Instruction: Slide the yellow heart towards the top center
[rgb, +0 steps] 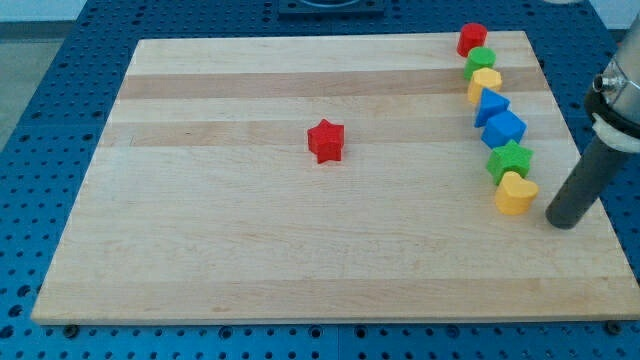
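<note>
Camera view: the yellow heart (516, 194) lies at the lower right of the wooden board (250, 250), at the bottom end of a line of seven blocks running down the right side. My tip (565, 220) rests on the board just to the right of the yellow heart, apart from it by a narrow gap; the rod carries no fingers, so there is no finger state to report. Directly above the heart, touching or nearly touching it, sits the green star (510, 160), which stands between the heart and the upper part of the board. Above that come a blue block (504, 128), a blue triangular block (490, 104), a second yellow block (485, 83), a green block (479, 63) and a red block (472, 39) at the upper right corner. A red star (326, 140) stands alone near the board's centre. Count: two red, two green, two yellow, two blue. The board is pale wood with grain bands, resting on a blue perforated table (60, 120).
</note>
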